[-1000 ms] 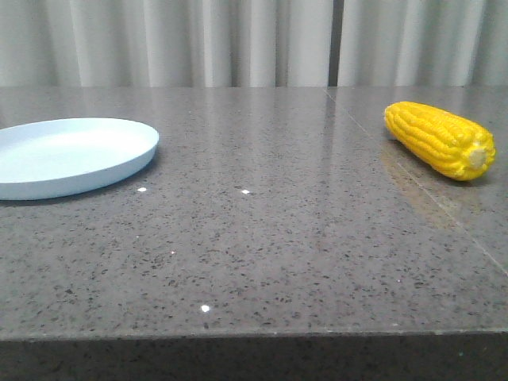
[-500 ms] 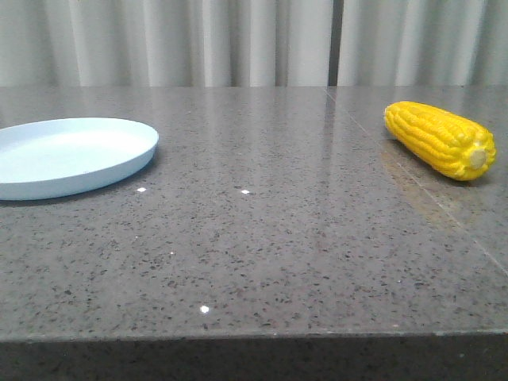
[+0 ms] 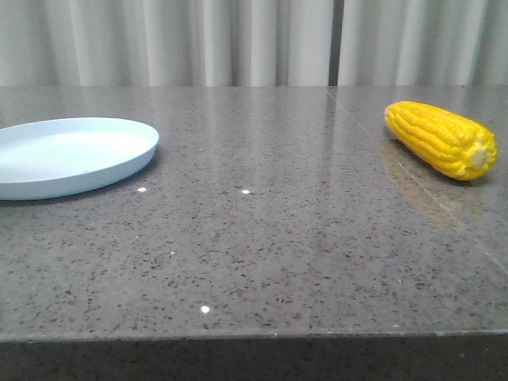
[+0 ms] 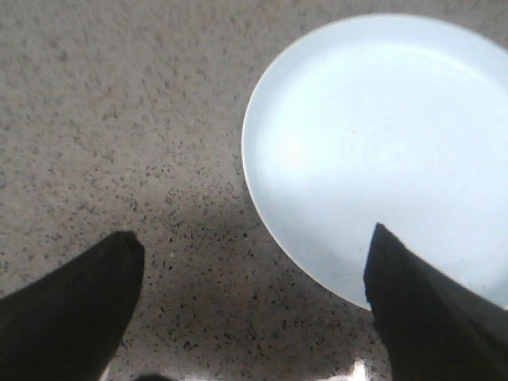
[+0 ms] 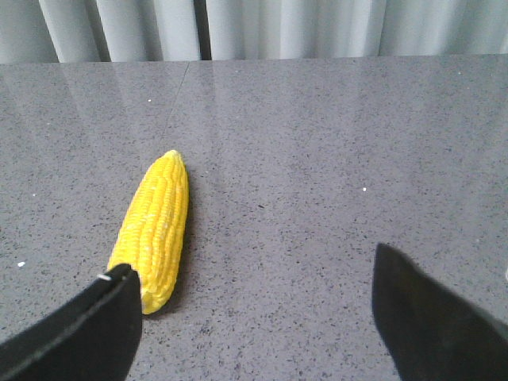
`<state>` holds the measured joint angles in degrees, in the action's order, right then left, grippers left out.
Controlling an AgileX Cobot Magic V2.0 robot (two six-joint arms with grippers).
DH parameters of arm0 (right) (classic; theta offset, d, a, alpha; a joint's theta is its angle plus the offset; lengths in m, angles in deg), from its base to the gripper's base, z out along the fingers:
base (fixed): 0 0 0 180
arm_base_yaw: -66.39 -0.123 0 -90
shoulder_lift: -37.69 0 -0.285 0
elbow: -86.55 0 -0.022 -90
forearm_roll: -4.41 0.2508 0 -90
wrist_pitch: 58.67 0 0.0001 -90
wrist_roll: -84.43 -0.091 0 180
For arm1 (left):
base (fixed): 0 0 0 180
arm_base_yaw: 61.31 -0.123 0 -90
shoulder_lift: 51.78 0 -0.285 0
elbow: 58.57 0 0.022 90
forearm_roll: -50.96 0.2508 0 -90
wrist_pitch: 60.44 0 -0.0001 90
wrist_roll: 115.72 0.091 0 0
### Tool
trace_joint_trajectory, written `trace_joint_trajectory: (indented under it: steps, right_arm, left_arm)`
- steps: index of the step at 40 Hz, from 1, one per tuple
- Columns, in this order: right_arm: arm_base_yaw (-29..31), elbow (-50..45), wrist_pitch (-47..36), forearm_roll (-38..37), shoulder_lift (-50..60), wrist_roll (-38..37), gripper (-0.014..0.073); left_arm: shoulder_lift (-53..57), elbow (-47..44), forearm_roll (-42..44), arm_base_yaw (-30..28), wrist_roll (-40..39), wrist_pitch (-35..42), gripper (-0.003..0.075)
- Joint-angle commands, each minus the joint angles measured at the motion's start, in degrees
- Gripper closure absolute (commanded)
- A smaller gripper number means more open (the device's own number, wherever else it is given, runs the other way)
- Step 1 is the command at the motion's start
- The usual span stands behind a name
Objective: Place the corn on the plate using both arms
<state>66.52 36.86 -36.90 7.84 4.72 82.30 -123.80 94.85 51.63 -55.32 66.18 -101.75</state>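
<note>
Front view: plate (image 3: 71, 155) sits at 9 o'clock on the table (image 3: 262, 254), corn (image 3: 439, 139) at 3 o'clock, stub end toward the camera. They lie well apart, one on each arm's side, which likely explains the two-arm task. No arm shows here.

Left wrist view: left gripper (image 4: 252, 305) hangs over bare table just beside the plate's rim, jaws wide apart, nothing between them. One finger overlaps the rim in view; contact can't be told. It is coming down toward the plate.

Right wrist view: right gripper (image 5: 255, 317) is still well away from the corn (image 5: 154, 225), jaws apart and empty. Corn lies off to one finger's side, not between the fingers, so the gripper needs to travel to it before closing. Pickup not yet begun.
</note>
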Motion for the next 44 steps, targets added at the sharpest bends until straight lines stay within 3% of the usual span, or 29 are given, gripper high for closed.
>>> trace_joint_trajectory:
  steps: [1, 16, 24, 31, 33, 44]
  right_arm:
    - [0.26, 2.06, -4.38, 0.17, -0.6, 0.29, -0.002]
    - [0.26, 2.06, -4.38, 0.17, -0.6, 0.29, -0.002]
    - [0.26, 2.06, -4.38, 0.17, -0.6, 0.29, -0.002]
    - [0.26, 2.06, -4.38, 0.17, -0.6, 0.29, -0.002]
    - [0.26, 2.06, -4.38, 0.17, -0.6, 0.29, -0.002]
    - [0.26, 2.06, -4.38, 0.17, -0.6, 0.29, -0.002]
  left_arm:
    - [-5.25, 5.36, -1.32, 0.37, -0.49, -0.47, 0.0176]
    - [-18.55, 8.47, -4.27, 0.37, -0.49, 0.8, 0.0197]
    - [-19.14, 8.47, -4.42, 0.37, -0.49, 2.26, 0.0381]
    - [-19.14, 8.47, -4.52, 0.37, 0.11, 2.94, 0.0626]
    - [-19.14, 8.47, -4.75, 0.37, 0.1, 3.18, 0.0731]
    - [-16.77, 8.64, -13.55, 0.37, 0.22, 5.12, 0.0741]
